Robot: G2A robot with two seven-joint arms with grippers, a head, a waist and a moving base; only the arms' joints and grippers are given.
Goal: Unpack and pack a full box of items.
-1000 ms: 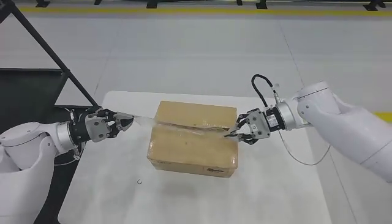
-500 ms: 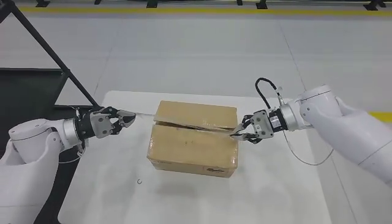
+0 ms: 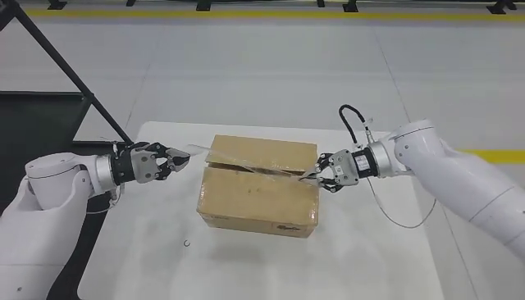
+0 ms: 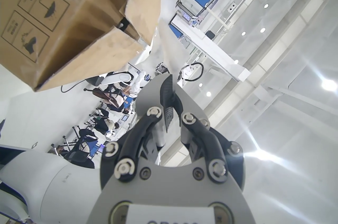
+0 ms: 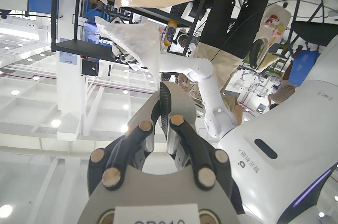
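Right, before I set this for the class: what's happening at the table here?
Two robot arms are working on a cardboard box on the white table. The left gripper and the right gripper each pinch one end of the clear tape strung across the box's top seam. The flaps lie down with a narrow gap between them; nothing is unpacked yet.

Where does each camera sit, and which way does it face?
Top view: above the arms, looking down at the cardboard box on the white table; both arms show.
Left wrist view: behind the left tool, facing the box's end along the clear tape it pinches.
Right wrist view: behind the right tool, facing the box's opposite end; the left arm shows beyond.
Shared: all see the box; both wrist views the tape.
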